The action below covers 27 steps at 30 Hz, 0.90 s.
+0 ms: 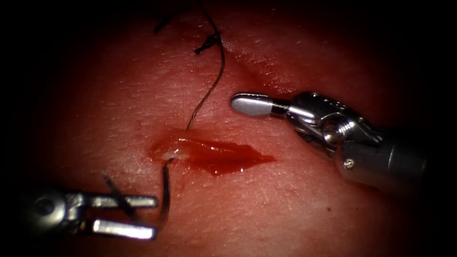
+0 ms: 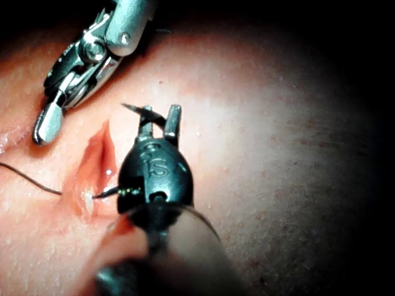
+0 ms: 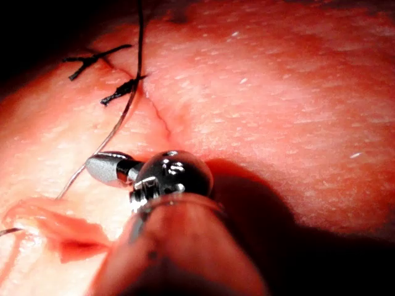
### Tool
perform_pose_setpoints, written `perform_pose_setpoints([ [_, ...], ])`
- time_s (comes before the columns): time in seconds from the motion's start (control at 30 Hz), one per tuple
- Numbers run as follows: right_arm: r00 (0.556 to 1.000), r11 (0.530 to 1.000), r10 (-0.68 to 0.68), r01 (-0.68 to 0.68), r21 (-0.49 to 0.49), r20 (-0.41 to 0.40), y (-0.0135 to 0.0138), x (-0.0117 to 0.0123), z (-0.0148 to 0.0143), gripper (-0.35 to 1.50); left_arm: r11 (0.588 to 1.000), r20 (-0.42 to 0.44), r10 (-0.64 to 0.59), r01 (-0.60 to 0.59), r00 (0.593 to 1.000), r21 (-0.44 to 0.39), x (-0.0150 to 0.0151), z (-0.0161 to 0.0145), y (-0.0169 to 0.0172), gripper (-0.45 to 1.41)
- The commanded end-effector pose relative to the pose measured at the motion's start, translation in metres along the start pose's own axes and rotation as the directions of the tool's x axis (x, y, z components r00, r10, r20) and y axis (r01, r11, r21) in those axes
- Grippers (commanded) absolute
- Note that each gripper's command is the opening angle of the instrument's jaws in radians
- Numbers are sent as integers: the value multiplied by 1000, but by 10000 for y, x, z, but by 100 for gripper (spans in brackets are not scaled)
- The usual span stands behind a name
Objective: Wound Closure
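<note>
My left tool gapes, holding nothing; needle stands in the tissue at the cut's left end. Right tool closed, empty; thread trails upward.

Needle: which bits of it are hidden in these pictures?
Endoscope view: the needle's upper end vanishes into the cut's left end, under red fluid.
Endoscope view: its lower curve slips behind the left tool's open jaws; whether they touch it is unclear.
The thread runs off the endoscope view's top edge.
</note>
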Motion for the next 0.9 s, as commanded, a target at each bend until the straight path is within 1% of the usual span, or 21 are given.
perform_pose_setpoints([
  [0.03, 1000, 1000, -9, 9, 12, 2, 4, 0, 8, -35, 1000, 9, 16, -16, 1000, -10, -7, 3, 2, -8],
  [0.2, 996, 995, 89, -89, 34, 16, 3, -2, 9, -35, 996, 59, 76, -73, 995, -48, -54, -13, -1, -10],
  [0.23, 996, 995, 89, -89, 34, 16, 3, -2, 9, -35, 996, 59, 76, -73, 995, -48, -54, -13, -1, -10],
  [0.27, 995, 994, 100, -101, 37, 18, 3, -2, 9, -35, 995, 64, 86, -83, 994, -53, -61, -15, -2, -11],
  [0.3, 993, 992, 118, -119, 44, 23, 3, -2, 9, -35, 992, 61, 113, -109, 992, -60, -77, -18, -1, -13],
  [0.37, 993, 992, 118, -119, 44, 23, 3, -2, 9, -35, 991, 59, 125, -121, 990, -64, -83, -19, 0, -13],
  [0.4, 991, 990, 130, -131, 47, 25, 2, -2, 9, -35, 987, 55, 147, -143, 988, -75, -94, -17, 6, -13],
  [0.47, 991, 990, 130, -131, 48, 26, 0, -2, 9, -35, 976, 42, 200, -195, 979, -97, -102, -9, 19, -13],
  [0.53, 990, 989, 137, -138, 49, 27, -1, -2, 8, -35, 971, 36, 216, -211, 976, -110, -101, -6, 22, -13],
  [0.57, 988, 987, 150, -151, 51, 29, -2, -2, 7, -35, 959, -2, 257, -255, 966, -126, -95, 4, 28, -13],
  [0.63, 988, 987, 153, -155, 52, 29, -5, 1, 6, -35, 947, -35, 290, -292, 956, -133, -85, 14, 32, -13],
  [0.67, 987, 985, 161, -163, 54, 27, -6, 2, 6, -27, 941, -56, 307, -312, 950, -133, -76, 20, 33, -13],
  [0.7, 984, 982, 177, -178, 58, 23, -8, 5, 5, 12, 933, -69, 328, -335, 942, -134, -69, 24, 33, -13],
  [0.73, 977, 976, 210, -211, 62, 21, -10, 8, 4, 59, 921, -93, 356, -366, 930, -132, -59, 30, 34, -13],
  [0.77, 970, 968, 243, -243, 64, 21, -12, 10, 4, 79, 911, -108, 377, -389, 920, -134, -51, 34, 35, -15],
  [0.83, 955, 953, 295, -296, 67, 27, -19, 14, 2, 93, 888, -146, 422, -440, 895, -132, -35, 43, 36, -15],
  [0.9, 939, 937, 341, -343, 72, 35, -27, 18, 0, 93, 856, -184, 477, -502, 859, -126, -17, 54, 36, -15],
])
